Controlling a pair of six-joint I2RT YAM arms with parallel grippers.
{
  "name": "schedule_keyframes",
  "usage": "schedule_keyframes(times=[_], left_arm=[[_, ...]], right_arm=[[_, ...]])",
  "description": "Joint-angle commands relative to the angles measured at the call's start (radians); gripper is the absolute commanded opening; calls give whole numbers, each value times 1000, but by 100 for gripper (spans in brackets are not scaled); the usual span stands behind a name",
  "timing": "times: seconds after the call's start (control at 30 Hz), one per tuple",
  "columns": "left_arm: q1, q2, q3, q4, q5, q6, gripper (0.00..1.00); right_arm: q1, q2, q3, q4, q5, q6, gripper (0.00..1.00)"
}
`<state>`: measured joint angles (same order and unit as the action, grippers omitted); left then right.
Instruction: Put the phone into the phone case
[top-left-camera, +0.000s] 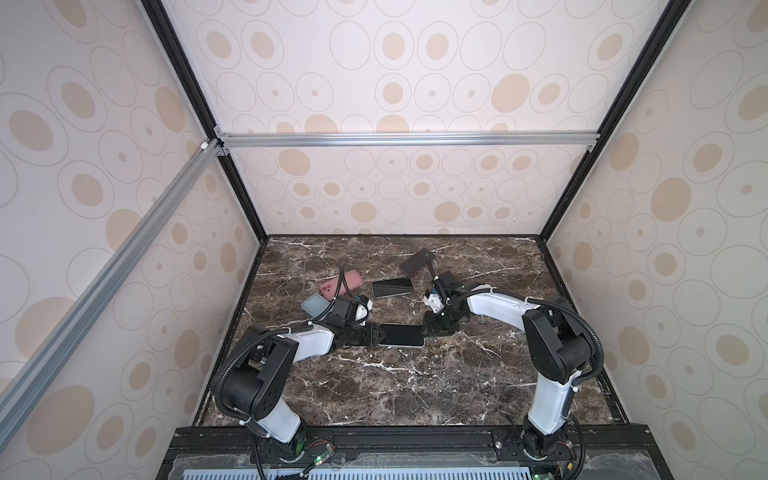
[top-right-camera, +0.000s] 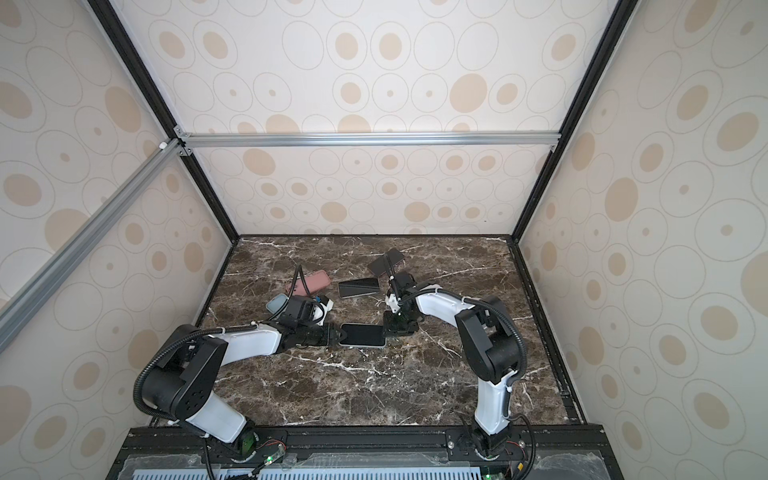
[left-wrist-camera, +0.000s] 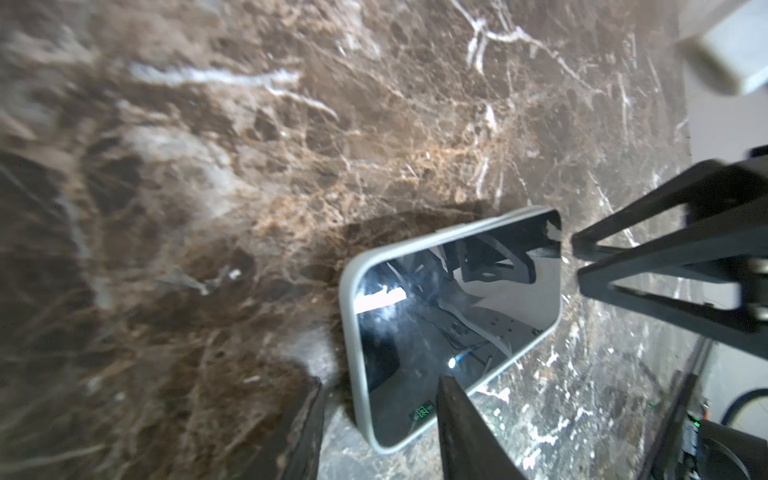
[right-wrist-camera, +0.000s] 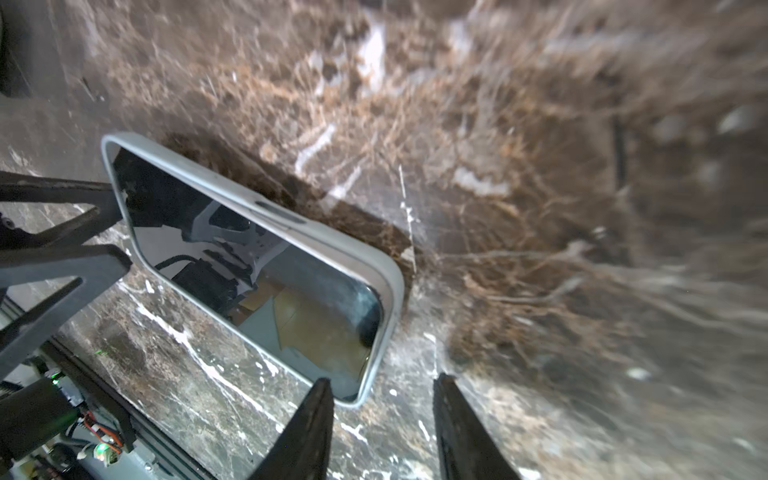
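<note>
The phone (top-left-camera: 401, 334) (top-right-camera: 363, 336) lies flat, dark screen up, near the middle of the marble table. The pale grey rim of the phone case (left-wrist-camera: 353, 332) (right-wrist-camera: 332, 245) runs all round it. My left gripper (top-left-camera: 376, 334) (left-wrist-camera: 382, 382) is at its left end and open. Its jaws straddle one corner, one finger (left-wrist-camera: 453, 415) over the screen, the other clear of the rim. My right gripper (top-left-camera: 428, 328) (right-wrist-camera: 383, 379) is open at the right end, a corner of the case (right-wrist-camera: 361, 390) between its fingers. Each wrist view shows the other gripper at the phone's far end.
A pink case (top-left-camera: 340, 284) and a blue-grey case (top-left-camera: 314, 306) lie behind the left arm. Two dark phones or cases (top-left-camera: 392, 287) (top-left-camera: 417, 262) lie behind the right gripper. Patterned walls enclose the table on three sides.
</note>
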<state>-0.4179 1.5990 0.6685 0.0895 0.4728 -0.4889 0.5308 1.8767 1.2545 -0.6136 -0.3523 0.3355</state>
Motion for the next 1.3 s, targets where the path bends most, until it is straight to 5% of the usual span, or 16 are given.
schedule_keyframes(times=[0.0, 0.3, 1.27], left_arm=[[4, 22, 61, -38, -57, 18, 45], [10, 120, 113, -12, -8, 24, 39], [17, 131, 82, 8, 61, 16, 24]], right_arm=[[-5, 9, 66, -72, 46, -51, 40], [-6, 50, 95, -21, 19, -19, 30], [-6, 129, 52, 24, -54, 0, 17]])
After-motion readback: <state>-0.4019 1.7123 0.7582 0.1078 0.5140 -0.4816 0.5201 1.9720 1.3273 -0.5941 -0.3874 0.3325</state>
